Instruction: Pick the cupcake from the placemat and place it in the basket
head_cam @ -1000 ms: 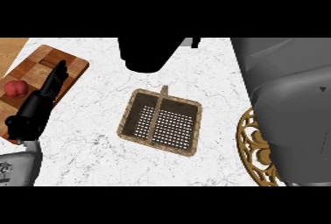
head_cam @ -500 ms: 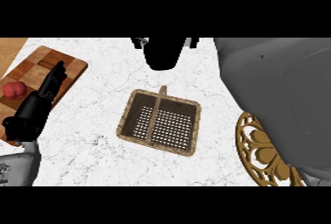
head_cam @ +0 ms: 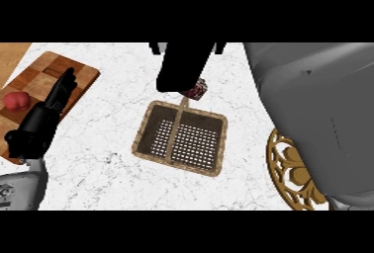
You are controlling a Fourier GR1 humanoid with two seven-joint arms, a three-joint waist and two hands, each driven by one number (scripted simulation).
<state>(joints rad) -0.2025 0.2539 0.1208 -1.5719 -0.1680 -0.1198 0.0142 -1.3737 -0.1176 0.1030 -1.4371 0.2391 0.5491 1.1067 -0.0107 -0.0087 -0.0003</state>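
My right hand [head_cam: 182, 69] hangs over the far edge of the woven basket [head_cam: 142, 130], its fingers curled on a dark cupcake [head_cam: 196, 91] that peeks out below them. The cupcake is just above the basket's far rim, beside the upright handle [head_cam: 177, 126]. The basket's perforated floor looks bare. At the right, the gold patterned placemat [head_cam: 291, 170] is partly hidden under my grey right forearm [head_cam: 321, 108]. My left hand [head_cam: 45, 117] rests open at the left over a wooden cutting board, fingers straight and pointing away.
The wooden cutting board [head_cam: 76, 74] lies at the far left with a red round fruit [head_cam: 18, 100] on it. White marble counter surrounds the basket. My right forearm fills most of the right side.
My right hand has moved down toward the basket, and the cupcake now shows beneath its fingers. The forearm has swung off more of the placemat. The left hand has stayed still.
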